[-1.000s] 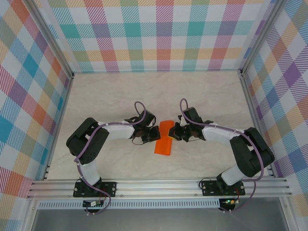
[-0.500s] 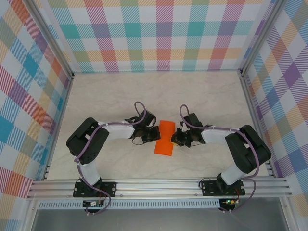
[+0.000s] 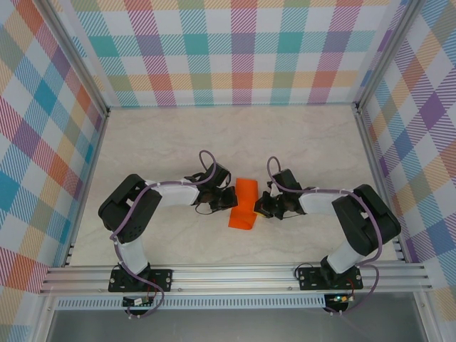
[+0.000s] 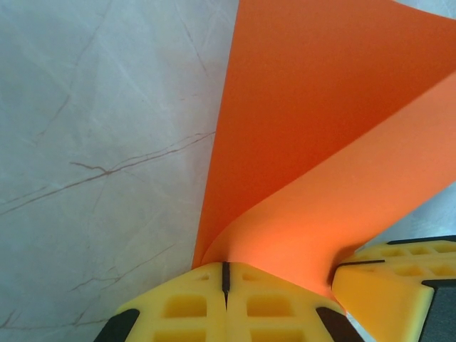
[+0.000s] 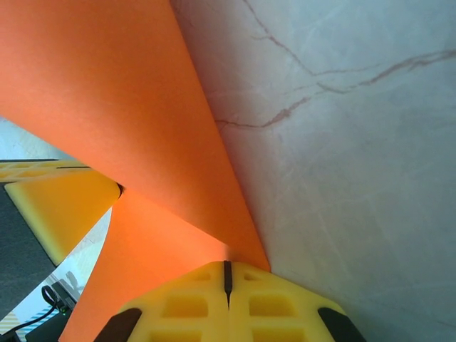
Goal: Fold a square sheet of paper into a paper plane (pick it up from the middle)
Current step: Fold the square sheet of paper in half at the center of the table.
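- Paper [image 3: 244, 204], bright orange, is held bowed between the two arms' jaws, with one flap curling up over the other.
- Left jaws are pressed together on the paper's left edge. In the left wrist view their yellow pads [image 4: 189, 285] meet at a thin seam, and the paper rises out of it.
- Right jaws pinch the paper's right edge the same way, with yellow pads [image 5: 192, 288] tight together.
- Pale marbled surface [image 3: 157, 142] lies beneath the paper.
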Robot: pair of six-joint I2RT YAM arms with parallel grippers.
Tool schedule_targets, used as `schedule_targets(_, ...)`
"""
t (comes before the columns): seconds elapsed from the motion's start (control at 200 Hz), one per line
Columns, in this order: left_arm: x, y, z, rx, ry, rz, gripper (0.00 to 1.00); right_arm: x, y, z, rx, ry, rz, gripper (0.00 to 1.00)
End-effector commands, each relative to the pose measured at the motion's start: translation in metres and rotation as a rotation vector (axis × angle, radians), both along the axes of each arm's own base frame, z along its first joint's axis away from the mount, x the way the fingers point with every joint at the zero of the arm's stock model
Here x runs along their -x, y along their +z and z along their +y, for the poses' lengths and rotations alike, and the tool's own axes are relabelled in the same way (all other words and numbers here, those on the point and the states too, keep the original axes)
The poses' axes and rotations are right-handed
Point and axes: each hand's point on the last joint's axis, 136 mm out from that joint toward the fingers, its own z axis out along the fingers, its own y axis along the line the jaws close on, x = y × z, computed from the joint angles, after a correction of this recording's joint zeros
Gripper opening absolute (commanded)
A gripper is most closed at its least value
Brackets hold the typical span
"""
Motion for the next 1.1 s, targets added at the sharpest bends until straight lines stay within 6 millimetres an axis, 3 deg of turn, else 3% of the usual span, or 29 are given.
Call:
schedule_targets(0.0, 0.027, -0.052, 0.030, -0.181, 0.005, 0.101, 0.00, 0.007, 0.006, -0.005, 0.006, 0.013, -0.016, 0.00)
schedule_targets(0.11, 0.027, -0.052, 0.030, -0.178, 0.004, 0.099, 0.00, 0.005, 0.027, 0.007, -0.086, 0.032, -0.051, 0.00)
schedule_targets(0.235, 0.026, -0.051, 0.029, -0.175, 0.004, 0.100, 0.00, 0.007, 0.028, 0.016, -0.139, 0.043, -0.040, 0.00)
schedule_targets(0.465, 0.026, -0.050, 0.029, -0.178, 0.003, 0.098, 0.00, 0.022, -0.008, 0.000, -0.051, 0.014, 0.032, 0.00)
schedule_targets(0.605, 0.026, -0.050, 0.029, -0.181, 0.001, 0.098, 0.00, 0.029, -0.018, -0.005, -0.029, 0.017, 0.050, 0.00)
schedule_targets(0.915, 0.026, -0.049, 0.030, -0.185, -0.002, 0.095, 0.00, 0.018, 0.029, 0.011, -0.124, 0.053, -0.053, 0.00)
schedule_targets(1.095, 0.026, -0.050, 0.031, -0.187, -0.003, 0.096, 0.00, 0.027, 0.022, 0.014, -0.122, 0.059, -0.033, 0.00)
